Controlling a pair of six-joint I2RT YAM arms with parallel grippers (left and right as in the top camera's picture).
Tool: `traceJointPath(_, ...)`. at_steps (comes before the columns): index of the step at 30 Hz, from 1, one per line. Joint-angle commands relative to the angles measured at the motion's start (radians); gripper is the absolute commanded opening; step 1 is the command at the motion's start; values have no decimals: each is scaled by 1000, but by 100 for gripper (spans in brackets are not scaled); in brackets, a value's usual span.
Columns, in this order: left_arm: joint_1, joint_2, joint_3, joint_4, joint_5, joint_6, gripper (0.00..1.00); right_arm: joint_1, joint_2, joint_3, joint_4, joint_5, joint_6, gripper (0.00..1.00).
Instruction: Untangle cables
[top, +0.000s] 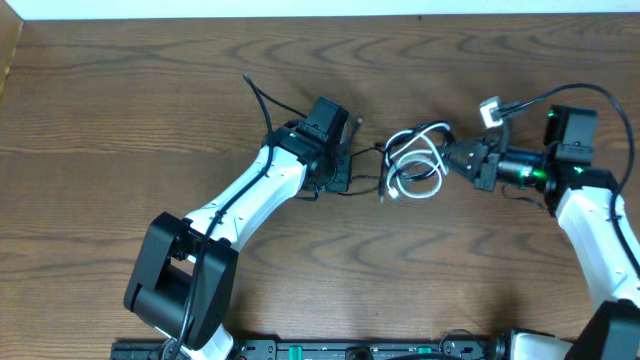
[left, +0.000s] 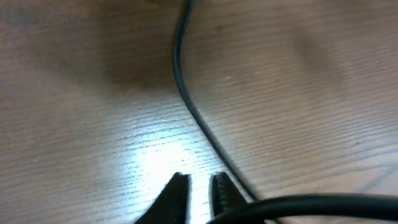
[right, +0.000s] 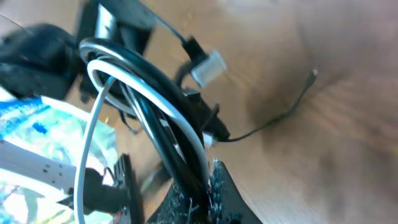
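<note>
right hand (right: 202, 186) clamped on cables (right: 146, 81), black and white loops bunched right at its fingertips, left hand (left: 198, 186) fingers nearly together, nothing between them, black strand passing just beside its right finger, both hands above table (top: 150, 100)

Left claw (left: 199, 182): the lower edge is cutting off its fingers, so whether they are pinching anything is not showing.
Blurred cord (left: 323, 202): a thick black smear is crossing right beside the left claw, too soft to identify.
Cables (right: 155, 93): the strands are running down into the right claw (right: 196, 194), whose fingers are hiding the gripped stretch.
White plug (right: 208, 67): lying beyond the right claw's tips, it is blurring too much to show its type.
</note>
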Motion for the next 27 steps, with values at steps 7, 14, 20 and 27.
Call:
traceJointPath(7,3,10,-8,-68,-45,-4,8,-155,-106,20,176,200,531,1)
traceJointPath(14,26,5,-4,-135,-185,-3,8,-171,-109,19,89,269,523,1)
traceJointPath(20,127,-55,34,-180,-192,-4,8,-169,-109,19,-41,399,510,1)
traceJointPath(27,137,-138,36,-163,34,175,48,-138,-109,19,-10,308,426,1)
